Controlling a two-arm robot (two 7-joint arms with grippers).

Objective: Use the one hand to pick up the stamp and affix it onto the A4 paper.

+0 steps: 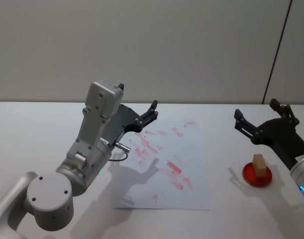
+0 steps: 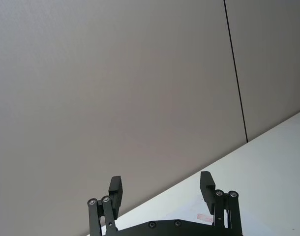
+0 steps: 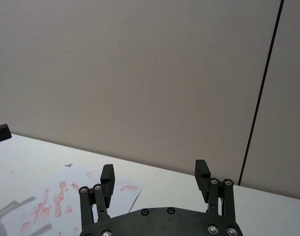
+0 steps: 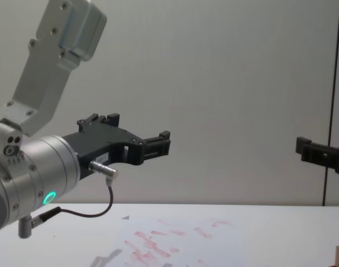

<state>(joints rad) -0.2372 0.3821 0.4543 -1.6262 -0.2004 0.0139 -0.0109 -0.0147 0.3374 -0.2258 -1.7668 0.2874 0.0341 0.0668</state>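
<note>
Stamp stands upright on a round red ink pad, on the white table just right of the A4 paper and apart from it. Paper lies flat mid-table, covered in red smudges, mostly on its left and centre.

My left gripper is parked, raised over the paper's far-left part, fingers spread, nothing in them. A black cable loops under its wrist and a green light glows there. Its arm link angles up on the left, and its shadow falls on the paper's near-left part.

My right gripper hangs in the air on the far side of the stamp, well above table level in the chest view, pointing at the far wall and slightly left. Its fingers are wide apart and empty, touching neither stamp nor pad. Blue light glows on the wrist at the right edge. From the right wrist camera the paper's far end sits below and beyond the left finger.
</note>
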